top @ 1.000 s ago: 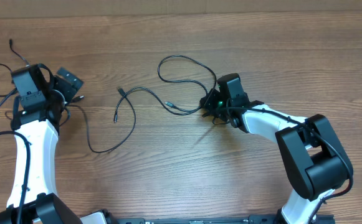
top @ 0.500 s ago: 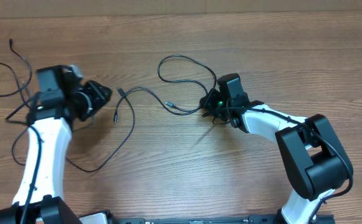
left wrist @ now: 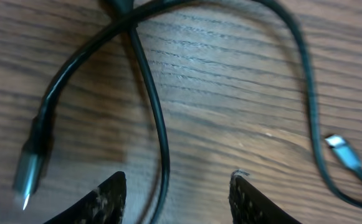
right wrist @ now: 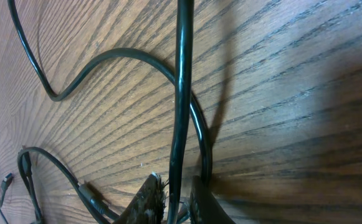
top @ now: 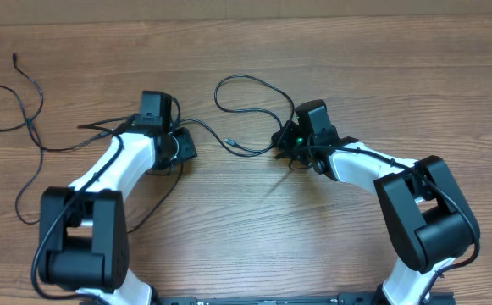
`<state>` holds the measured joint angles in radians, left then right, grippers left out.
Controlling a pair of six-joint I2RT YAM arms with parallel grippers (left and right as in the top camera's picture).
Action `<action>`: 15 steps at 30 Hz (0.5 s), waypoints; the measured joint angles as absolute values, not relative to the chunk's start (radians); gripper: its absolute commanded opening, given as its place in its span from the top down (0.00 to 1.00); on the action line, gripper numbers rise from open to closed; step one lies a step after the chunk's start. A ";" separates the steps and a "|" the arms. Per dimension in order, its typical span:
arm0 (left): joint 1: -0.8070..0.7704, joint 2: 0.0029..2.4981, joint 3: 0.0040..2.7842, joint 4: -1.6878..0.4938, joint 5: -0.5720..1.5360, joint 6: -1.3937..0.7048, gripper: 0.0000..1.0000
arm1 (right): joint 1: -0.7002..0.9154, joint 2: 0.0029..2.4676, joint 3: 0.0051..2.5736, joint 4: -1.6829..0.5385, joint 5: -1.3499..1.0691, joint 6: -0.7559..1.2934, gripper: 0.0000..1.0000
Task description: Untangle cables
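Several thin black cables lie on the wooden table. One cable forms a loop [top: 237, 80] at the middle back, and my right gripper [top: 281, 141] is shut on it [right wrist: 182, 93] low over the table; the fingers [right wrist: 177, 196] pinch the cord. My left gripper [top: 186, 148] is open over the middle cable [top: 207, 127]. In the left wrist view the cord [left wrist: 159, 124] runs between the open fingers [left wrist: 179, 186], apart from both. One plug tip [left wrist: 28, 177] lies to the left and another [left wrist: 342, 149] to the right.
Another long black cable [top: 34, 119] trails over the far left of the table toward the left edge. A short plug end [top: 231, 143] lies between the two grippers. The two arms stand close together at the table's middle.
My left arm has swung from the far left to the middle, over the middle cable. The far-left cable now lies stretched out there. The right arm has not moved.
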<state>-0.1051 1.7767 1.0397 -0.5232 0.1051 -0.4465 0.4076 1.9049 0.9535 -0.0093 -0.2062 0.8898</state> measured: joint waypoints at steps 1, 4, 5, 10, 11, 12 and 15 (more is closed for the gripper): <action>-0.107 1.787 1.040 -0.518 0.103 -0.443 0.51 | 0.408 1.905 0.953 -0.009 -0.206 0.890 0.85; -0.107 1.820 1.040 -0.501 0.079 -0.433 0.62 | 0.408 1.905 0.953 -0.009 -0.207 0.890 0.85; -0.107 1.824 1.042 -0.500 0.070 -0.432 0.68 | 0.408 1.905 0.953 -0.008 -0.207 0.890 0.85; -0.107 1.839 1.048 -0.490 0.041 -0.415 0.96 | 0.408 1.905 0.953 -0.009 -0.207 0.890 0.85; -0.107 1.839 1.051 -0.500 0.038 -0.414 0.96 | 0.408 1.905 0.953 -0.009 -0.206 0.891 0.85; -0.107 1.839 1.057 -0.516 0.037 -0.414 0.96 | 0.408 1.905 0.953 -0.009 -0.207 0.890 0.85; -0.107 1.839 1.086 -0.633 0.029 -0.411 0.96 | 0.408 1.905 0.953 -0.009 -0.206 0.890 0.85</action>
<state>-0.1070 1.8385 1.0859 -0.6331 0.0292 -0.4107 0.4076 1.9049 0.9535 -0.0090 -0.2062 0.8902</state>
